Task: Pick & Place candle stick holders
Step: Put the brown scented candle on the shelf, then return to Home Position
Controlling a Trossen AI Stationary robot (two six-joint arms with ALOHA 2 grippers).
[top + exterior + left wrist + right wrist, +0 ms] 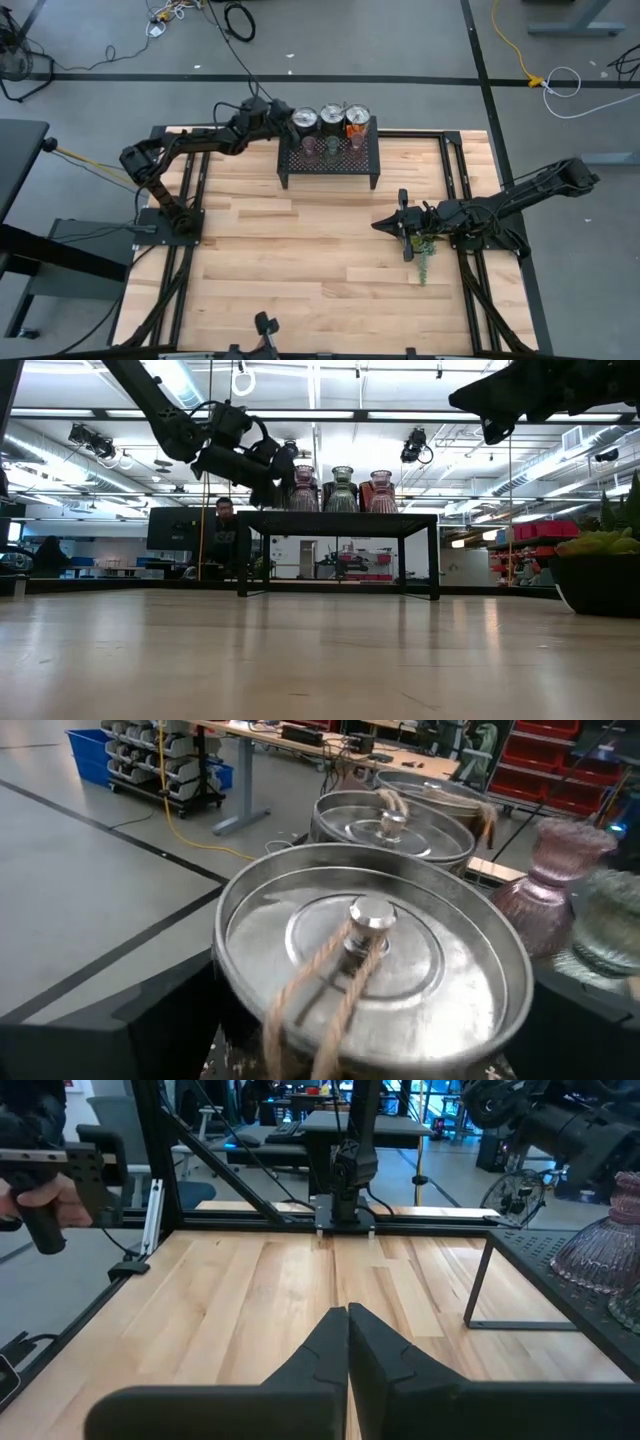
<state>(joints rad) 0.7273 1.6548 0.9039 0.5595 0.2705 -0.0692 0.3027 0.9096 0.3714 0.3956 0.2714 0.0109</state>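
Three candle stick holders stand in a row on a black mesh stand (pixel 330 165) at the table's far side: a pinkish one (pixel 304 490), a pale green one (pixel 342 488) and another pinkish one (pixel 381 490). Behind them stand three round silvery tins (pixel 332 118). My left gripper (pixel 275 112) hovers at the stand's far left corner, by the leftmost tin (pixel 375 950); its fingers are open. My right gripper (pixel 347 1340) is shut and empty above the table's right middle (pixel 385 225).
A green potted plant (pixel 425 250) lies on the table by my right arm. The tins' lids carry rope loops (pixel 320 990). Bare wood lies between the stand and the near edge (pixel 300 260). A person's hand (pixel 35 1195) holds a black handle beyond the table.
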